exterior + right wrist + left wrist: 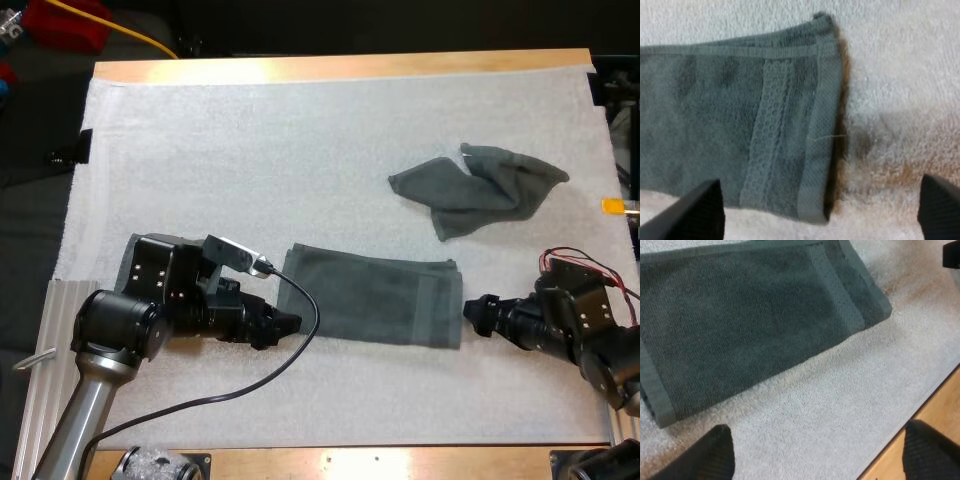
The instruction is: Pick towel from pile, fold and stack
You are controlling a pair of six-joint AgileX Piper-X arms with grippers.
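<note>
A dark grey-green towel (372,296) lies folded flat on the white mat near the front, between my two arms. A second towel (478,187) sits crumpled farther back on the right. My left gripper (288,324) hovers just off the folded towel's left end, fingers (710,455) wide apart with bare mat between them; the folded towel (750,325) is just beyond. My right gripper (472,312) sits at the towel's right end, fingers (695,210) spread and clear of the towel's banded hem (810,135).
The white mat (250,150) covers most of the wooden table (330,66). The table's front edge (400,462) runs close below both arms. A metal plate (55,340) lies at the left beside my left arm.
</note>
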